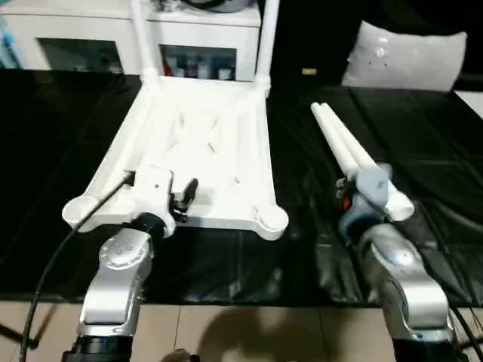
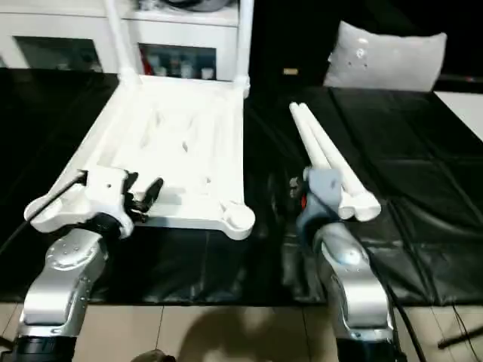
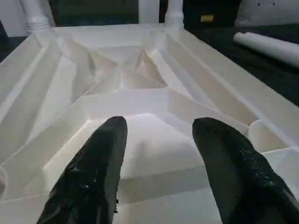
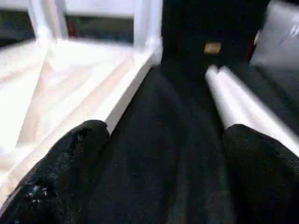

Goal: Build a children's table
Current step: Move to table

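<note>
The left gripper [image 3: 159,135] hung half-open and empty over the upturned tabletop [image 1: 196,143]. The right gripper [image 4: 163,140] gaped wide, two loose legs [image 1: 355,154] just beside it. A careless sweep could've rolled them away.

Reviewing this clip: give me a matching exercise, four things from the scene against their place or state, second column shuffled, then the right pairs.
Things:
1. tabletop
2. loose legs
3. left gripper
4. right gripper

Places or states:
A. open over the black mat, between tabletop and loose legs
B. upside down, two legs already standing in its far corners
C. lying side by side on the mat
D. fingers apart over the ribbed underside

Pairs: 1-B, 2-C, 3-D, 4-A
</note>
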Motion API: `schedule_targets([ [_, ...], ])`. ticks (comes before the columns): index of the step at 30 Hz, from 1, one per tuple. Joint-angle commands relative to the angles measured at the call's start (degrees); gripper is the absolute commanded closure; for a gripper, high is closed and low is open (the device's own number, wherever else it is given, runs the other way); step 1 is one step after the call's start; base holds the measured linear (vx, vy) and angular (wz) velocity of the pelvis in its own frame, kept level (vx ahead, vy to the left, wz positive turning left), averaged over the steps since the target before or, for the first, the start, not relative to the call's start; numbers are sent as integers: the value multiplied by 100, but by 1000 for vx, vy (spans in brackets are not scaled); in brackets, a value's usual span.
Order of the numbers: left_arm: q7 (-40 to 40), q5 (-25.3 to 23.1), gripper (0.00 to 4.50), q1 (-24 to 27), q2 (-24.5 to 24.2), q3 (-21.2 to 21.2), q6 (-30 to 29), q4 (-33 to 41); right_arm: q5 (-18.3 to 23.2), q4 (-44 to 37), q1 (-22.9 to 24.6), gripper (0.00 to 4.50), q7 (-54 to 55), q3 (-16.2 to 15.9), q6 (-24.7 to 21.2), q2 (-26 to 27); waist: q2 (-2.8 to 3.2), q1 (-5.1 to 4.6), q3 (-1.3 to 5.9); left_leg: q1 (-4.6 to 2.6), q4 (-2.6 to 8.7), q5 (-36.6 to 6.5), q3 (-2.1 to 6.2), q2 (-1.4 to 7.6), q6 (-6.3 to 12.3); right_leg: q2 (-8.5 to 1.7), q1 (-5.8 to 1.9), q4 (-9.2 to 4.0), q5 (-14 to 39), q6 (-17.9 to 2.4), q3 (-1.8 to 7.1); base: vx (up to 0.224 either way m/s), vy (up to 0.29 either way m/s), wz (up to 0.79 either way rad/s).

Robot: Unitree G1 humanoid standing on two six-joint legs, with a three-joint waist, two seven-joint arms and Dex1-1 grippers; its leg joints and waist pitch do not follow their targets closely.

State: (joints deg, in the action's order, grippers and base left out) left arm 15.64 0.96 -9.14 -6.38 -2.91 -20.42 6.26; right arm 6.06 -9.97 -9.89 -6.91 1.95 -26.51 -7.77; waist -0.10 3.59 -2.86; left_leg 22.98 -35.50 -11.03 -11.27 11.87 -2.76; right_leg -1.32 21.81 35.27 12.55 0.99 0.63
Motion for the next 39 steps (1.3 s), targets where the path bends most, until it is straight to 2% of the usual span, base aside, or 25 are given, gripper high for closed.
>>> schedule_targets([
  [1,-47,-6,167,32,-33,78,-63,124,-10,74,-13,0,13,27,-823,-136,-60,49,327,-133,408,-965,80,8,-98,-467,-142,-461,664,-711,201,17,-66,12],
  [2,-95,-19,167,28,-36,66,-94,115,37,59,-2,0,-32,27,-835,-131,-48,88,335,-159,433,-908,97,47,-109,-491,-111,-454,755,-539,219,10,-71,5],
  [4,-115,-51,167,13,-67,77,-96,90,134,22,22,0,-153,25,-747,-119,-23,89,357,-136,477,-750,137,81,-137,-471,-134,-401,491,-496,173,0,0,0],
  [8,-94,-62,167,-49,-110,100,-156,62,164,44,73,0,-297,-57,-544,-62,44,70,357,-184,497,-761,156,113,-239,-428,-95,-355,19,-640,129,0,0,0],
  [11,-53,-56,167,-79,-143,158,-151,60,239,-59,185,0,-227,-58,-893,-88,111,15,347,-292,564,-966,269,214,-646,-225,-85,-314,-213,-661,-20,0,0,0],
  [12,-67,-50,167,-84,-144,155,-166,60,242,-98,199,0,-180,-22,-916,-70,218,-23,339,-415,678,-1231,409,417,-692,-137,-34,-252,-209,-742,-146,0,0,0],
  [13,-94,-25,167,-87,-137,138,-183,56,208,-120,195,0,-164,5,-791,-67,270,-88,328,-490,881,-1520,601,816,-474,-215,22,-142,-47,-888,-268,0,0,0],
  [14,-97,-22,167,-88,-136,136,-185,55,200,-117,194,0,-169,5,-764,-71,270,-124,339,-513,965,-1550,706,993,-312,-261,45,-15,-51,-959,-314,-10,-66,18],
  [15,-107,-11,167,-83,-147,134,-188,53,278,-117,180,0,-299,31,-604,-62,275,-169,348,-481,1030,-1401,801,1146,127,-333,70,182,-40,-1094,-371,-17,-114,7],
  [16,-107,-11,167,-83,-147,134,-188,53,278,-117,180,0,-299,31,-604,-62,218,-155,347,-392,912,-1391,647,957,704,-464,34,121,-92,-1306,-316,-17,-114,7],
  [17,-135,-5,167,-68,-162,116,-271,69,356,-142,173,0,-477,9,-521,-91,142,-143,334,-327,784,-1449,491,736,899,-523,27,-34,-179,-1580,-247,-26,-142,2],
  [18,-157,-2,167,-68,-173,93,-356,75,307,-150,163,0,-540,-48,-508,-146,-155,-45,307,-8,-148,-1328,-36,-317,882,-607,-185,-624,340,-1884,-48,-27,-147,6],
  [19,-125,-10,167,-37,-210,103,-352,108,307,-170,177,0,-533,-42,-489,-126,-156,184,284,58,-262,-595,132,-297,588,-957,-307,-769,1796,-1192,170,-27,-147,6],
  [20,-119,-11,167,-32,-216,105,-347,113,312,-172,180,0,-531,-38,-485,-119,-204,176,251,139,-179,-327,174,-261,468,-934,-308,-732,2324,-628,180,-36,-142,0],
  [21,-108,-18,167,0,-231,118,-348,160,354,-191,193,0,-519,-13,-477,-86,-139,224,277,85,92,-288,253,-140,345,-840,-294,-695,2789,121,141,-47,-105,1],
  [22,-94,10,167,48,-219,129,-341,235,270,-148,184,0,-414,-21,-429,-83,-158,170,261,3,263,-550,306,-97,298,-687,-218,-680,2839,398,1,-47,-105,1],
  [23,-83,35,167,77,-207,131,-341,286,182,-129,180,0,-339,-43,-406,-98,-63,189,271,-27,311,-606,330,-83,231,-647,-231,-680,2836,403,-72,-46,-77,-2],
  [24,-74,25,167,121,-216,167,-372,341,219,-130,162,0,-314,-42,-567,-68,-17,190,284,-137,359,-777,323,-31,175,-582,-156,-717,2675,349,-137,0,0,0],
  [25,-61,15,167,168,-227,209,-399,391,270,-127,142,0,-302,-42,-728,-34,-44,202,282,-186,411,-899,345,15,148,-550,-156,-670,2416,196,-162,0,0,0],
  [29,13,85,167,277,-218,303,-385,482,223,-48,110,0,-352,-181,-701,-60,44,168,278,-276,533,-1427,433,188,84,-611,-132,-623,2073,-307,-175,0,0,0],
  [32,-37,135,167,282,-169,306,-379,479,177,-26,117,0,-306,-169,-750,-34,67,140,286,-264,592,-1532,441,231,6,-667,-174,-566,1558,-641,-163,-1,57,4],
  [33,-5,109,167,251,-212,337,-340,469,235,-62,159,0,-308,-133,-779,-9,106,136,297,-259,604,-1478,443,239,-19,-683,-191,-539,1308,-743,-158,4,56,-2],
  [36,-70,40,167,164,-230,348,-390,400,370,-185,197,0,-303,-36,-915,70,100,106,301,-251,602,-1401,438,234,-90,-677,-211,-508,951,-844,-152,1,19,-1],
  [38,-41,-36,167,169,-296,421,-287,377,310,-249,218,0,-386,-168,-827,-18,167,29,304,-356,684,-1655,583,434,-215,-474,-190,-508,744,-702,-269,0,0,0],
  [39,-69,15,167,208,-249,390,-316,413,252,-295,254,0,-447,-290,-759,-100,278,-68,316,-504,978,-1830,966,1096,-15,-402,-97,-96,481,-565,-437,0,0,0],
])
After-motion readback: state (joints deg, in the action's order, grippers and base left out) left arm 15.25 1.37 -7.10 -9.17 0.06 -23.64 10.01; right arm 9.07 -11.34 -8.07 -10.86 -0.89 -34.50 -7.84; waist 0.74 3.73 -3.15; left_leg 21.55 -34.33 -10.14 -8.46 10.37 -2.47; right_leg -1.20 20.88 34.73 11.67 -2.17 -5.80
